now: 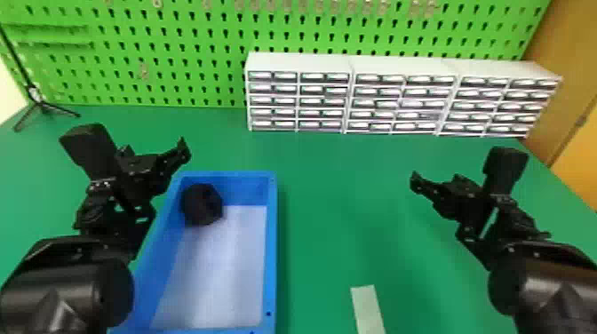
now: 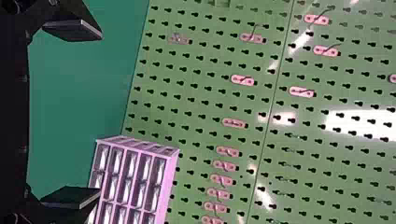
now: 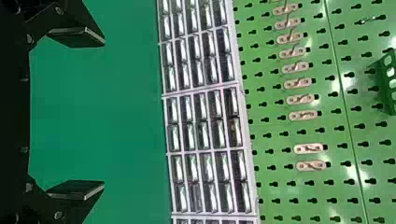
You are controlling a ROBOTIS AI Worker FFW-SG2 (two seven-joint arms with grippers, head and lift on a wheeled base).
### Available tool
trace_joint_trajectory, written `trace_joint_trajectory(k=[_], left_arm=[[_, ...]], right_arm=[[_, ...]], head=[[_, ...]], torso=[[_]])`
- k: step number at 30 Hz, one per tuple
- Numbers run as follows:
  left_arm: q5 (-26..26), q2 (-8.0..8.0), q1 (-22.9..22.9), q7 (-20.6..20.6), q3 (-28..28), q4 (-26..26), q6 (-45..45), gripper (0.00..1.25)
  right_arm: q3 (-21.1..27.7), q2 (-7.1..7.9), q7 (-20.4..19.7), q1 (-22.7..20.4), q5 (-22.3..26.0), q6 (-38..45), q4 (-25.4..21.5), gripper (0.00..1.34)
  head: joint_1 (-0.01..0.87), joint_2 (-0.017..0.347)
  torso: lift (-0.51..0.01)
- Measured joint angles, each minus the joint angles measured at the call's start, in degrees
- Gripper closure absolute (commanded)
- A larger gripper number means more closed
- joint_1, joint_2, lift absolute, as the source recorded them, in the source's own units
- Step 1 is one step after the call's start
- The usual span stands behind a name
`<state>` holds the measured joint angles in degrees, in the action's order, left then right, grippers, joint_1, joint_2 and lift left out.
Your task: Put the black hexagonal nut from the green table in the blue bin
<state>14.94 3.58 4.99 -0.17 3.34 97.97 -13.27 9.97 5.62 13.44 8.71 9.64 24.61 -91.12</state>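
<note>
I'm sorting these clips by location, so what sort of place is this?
Likely a workshop or lab workbench: a green pegboard rises behind the green table, and white cabinets of small drawers and a blue bin stand on it.

We see a green pegboard (image 1: 195, 27) rising behind the green counter (image 1: 337, 186), three white drawer cabinets (image 1: 297, 62) in a row before it, and a black tripod (image 1: 38, 102) at the far left. Bright light glints off the pegboard in both wrist views.
</note>
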Motion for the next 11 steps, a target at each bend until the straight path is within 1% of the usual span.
trace_joint_trajectory(k=[11], left_arm=[[0.0, -0.01, 0.0, 0.0, 0.0, 0.0, 0.0, 0.11]], right_arm=[[-0.3, 0.19, 0.0, 0.0, 0.3, 0.0, 0.1, 0.21]], head=[[0.692, 0.008]], torso=[[-0.097]])
